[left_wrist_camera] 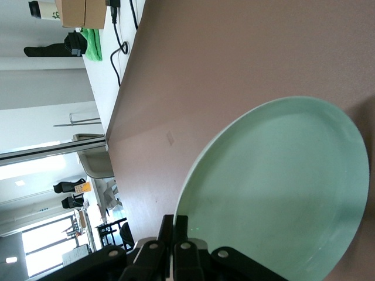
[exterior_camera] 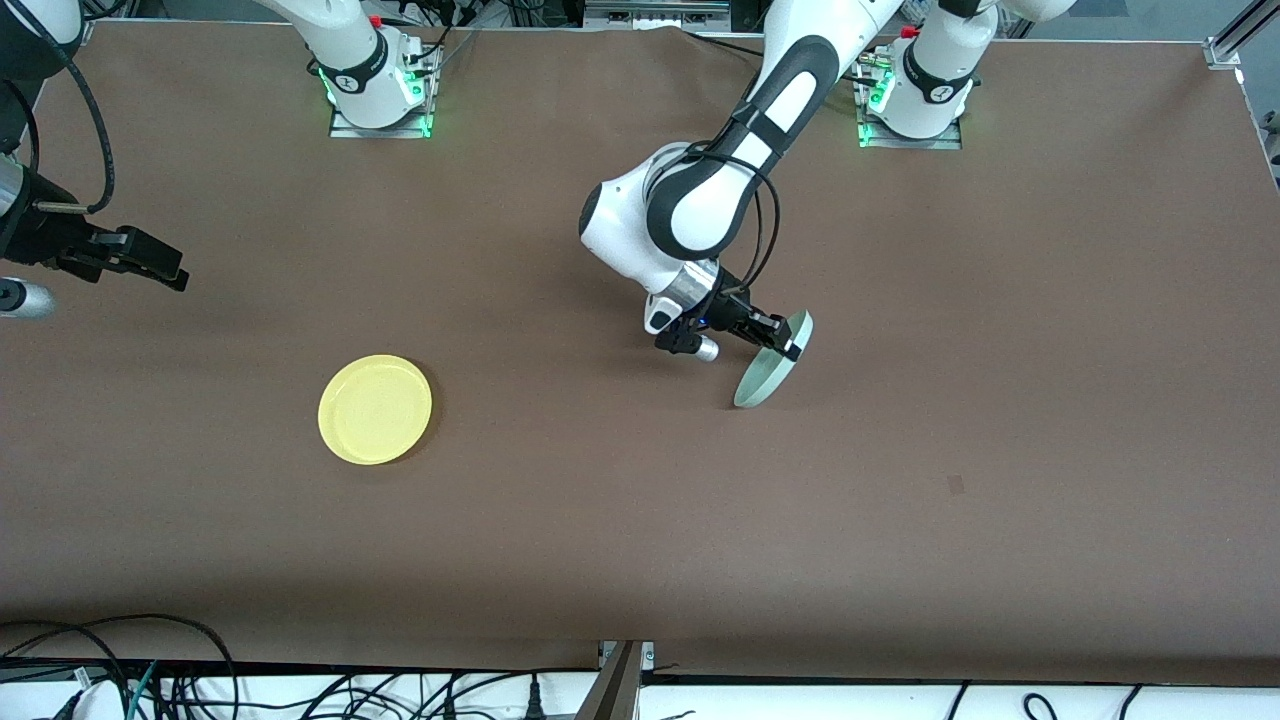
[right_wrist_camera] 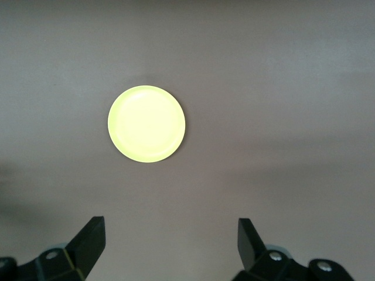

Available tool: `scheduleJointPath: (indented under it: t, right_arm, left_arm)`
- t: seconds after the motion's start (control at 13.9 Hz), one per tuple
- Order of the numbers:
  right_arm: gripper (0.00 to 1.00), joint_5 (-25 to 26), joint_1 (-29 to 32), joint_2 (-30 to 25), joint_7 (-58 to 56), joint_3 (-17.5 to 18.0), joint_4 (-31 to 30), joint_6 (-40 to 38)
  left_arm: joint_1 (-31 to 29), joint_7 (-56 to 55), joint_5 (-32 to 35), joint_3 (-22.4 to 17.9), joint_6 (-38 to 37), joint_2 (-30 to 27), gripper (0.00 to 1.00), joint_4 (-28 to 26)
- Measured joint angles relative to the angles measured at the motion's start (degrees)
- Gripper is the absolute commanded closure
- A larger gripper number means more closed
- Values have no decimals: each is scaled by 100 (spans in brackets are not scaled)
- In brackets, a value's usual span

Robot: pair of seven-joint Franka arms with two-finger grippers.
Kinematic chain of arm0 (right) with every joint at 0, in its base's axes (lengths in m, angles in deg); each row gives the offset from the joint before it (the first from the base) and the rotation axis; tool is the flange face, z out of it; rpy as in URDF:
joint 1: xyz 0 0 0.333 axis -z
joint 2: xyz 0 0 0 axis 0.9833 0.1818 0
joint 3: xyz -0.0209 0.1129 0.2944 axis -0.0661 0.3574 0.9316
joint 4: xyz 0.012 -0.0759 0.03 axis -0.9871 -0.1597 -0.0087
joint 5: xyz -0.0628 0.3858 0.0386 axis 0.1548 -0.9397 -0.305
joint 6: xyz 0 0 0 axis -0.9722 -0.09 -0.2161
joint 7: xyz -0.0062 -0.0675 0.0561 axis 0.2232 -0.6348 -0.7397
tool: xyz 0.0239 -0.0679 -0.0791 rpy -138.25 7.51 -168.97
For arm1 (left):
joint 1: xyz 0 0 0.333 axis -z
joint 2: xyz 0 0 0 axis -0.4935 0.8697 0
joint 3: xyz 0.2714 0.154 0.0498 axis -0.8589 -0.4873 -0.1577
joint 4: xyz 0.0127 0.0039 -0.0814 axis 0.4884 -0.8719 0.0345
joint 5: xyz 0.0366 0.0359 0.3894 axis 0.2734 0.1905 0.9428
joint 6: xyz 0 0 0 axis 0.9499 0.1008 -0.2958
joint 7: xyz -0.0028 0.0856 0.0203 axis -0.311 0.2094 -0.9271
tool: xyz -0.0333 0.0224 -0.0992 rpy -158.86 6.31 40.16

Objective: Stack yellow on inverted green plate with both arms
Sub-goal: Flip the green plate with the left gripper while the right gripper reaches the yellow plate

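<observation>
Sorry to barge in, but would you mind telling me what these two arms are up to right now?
The left gripper is shut on the rim of the green plate, tipping it up on edge on the table, apparently partway through turning it over. The yellow plate lies flat toward the right arm's end. The right gripper waits open, up in the air near that end of the table, holding nothing.

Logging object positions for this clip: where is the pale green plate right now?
The round pale mint-green plate stands tilted on edge mid-table, toward the left arm's end, its upper rim clamped in the left pincer, well apart from the flat yellow plastic plate.
</observation>
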Motion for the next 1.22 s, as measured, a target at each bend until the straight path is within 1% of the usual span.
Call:
scheduleJointPath:
  t: [0.14, 0.29, 0.36, 0.57, 0.72, 0.79, 0.86, 1.01, 1.15, 1.22]
  right_arm:
    - [0, 5, 2, 51, -27, -1, -5, -17]
    - [0, 82, -21, 141, -156, 3, -25, -35]
    - [0, 112, -40, 223, -388, 4, -34, -32]
    - [0, 116, -31, 574, -1746, -28, -48, 90]
    - [0, -2, -13, 898, -2026, -40, -65, 520]
    - [0, -179, 18, 1101, -2062, -40, -79, 720]
    - [0, -415, 57, 1343, -2080, -42, -99, 914]
    - [0, -844, 151, 1932, -2103, -44, -150, 1496]
    - [2, -1119, 244, 2550, -2116, -44, -186, 2123]
    - [3, -1207, 276, 2819, -2118, -44, -226, 2446]
  left_arm:
    - [102, -252, 53, -38, -124, 62, 100, 2]
    - [215, -436, -53, -95, -177, 72, 100, 56]
    - [249, -439, -245, -115, -165, 66, 100, 171]
    - [278, -426, -746, -124, -143, 17, 100, 439]
    - [319, -426, -937, -129, -65, -3, 100, 502]
    - [342, -424, -1037, -134, -10, -26, 43, 523]
    - [357, -424, -1132, -136, 42, -51, 0, 536]
    - [346, -425, -1450, -139, 409, -70, 0, 573]
    - [291, -453, -2140, -110, 1096, -19, 0, 576]
    - [235, -496, -2430, -91, 1377, 118, 0, 534]
